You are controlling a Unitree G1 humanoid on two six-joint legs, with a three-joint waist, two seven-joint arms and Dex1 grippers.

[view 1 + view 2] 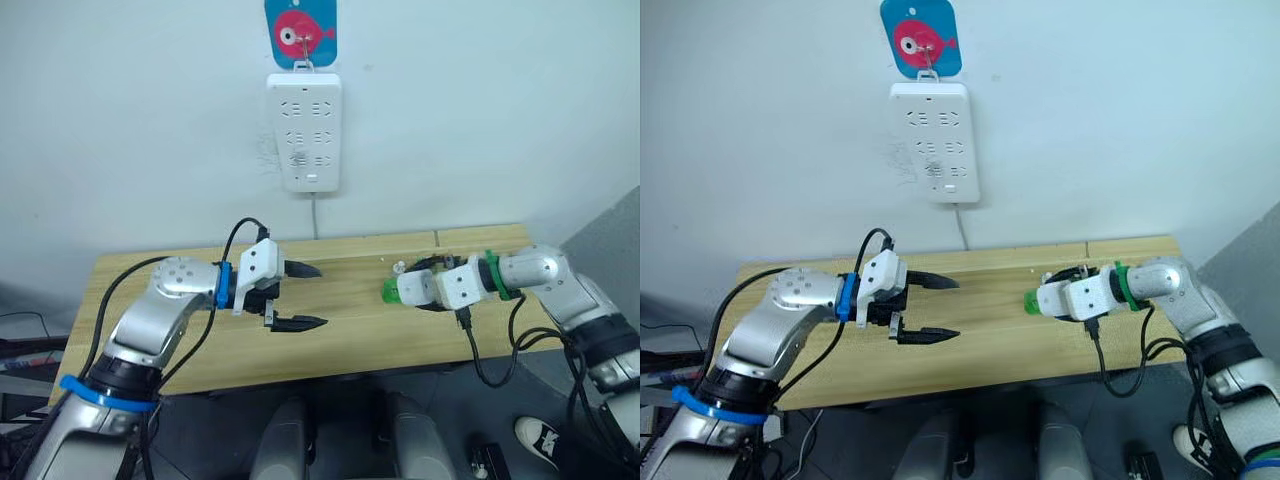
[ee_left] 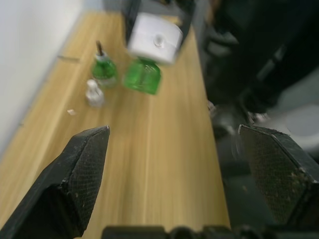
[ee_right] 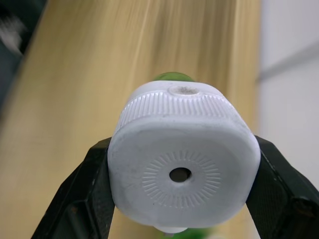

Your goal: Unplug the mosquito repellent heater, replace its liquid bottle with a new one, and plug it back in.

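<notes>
Along the wall side of my wooden table (image 1: 330, 345) sit a spare green bottle (image 2: 103, 69) and a small clear cap (image 2: 93, 92), both near the far edge; the middle of the board between my arms lies bare, and the front edge drops away just below my left gripper (image 1: 302, 295). That gripper hovers over the board with fingers spread wide, holding nothing. My right gripper (image 3: 182, 181) is clamped on the mosquito repellent heater (image 1: 415, 288), one finger on each side, its green liquid bottle (image 1: 390, 291) attached and pointing toward my left gripper, well apart from it. The white power strip (image 1: 304, 130) hangs on the wall above.
</notes>
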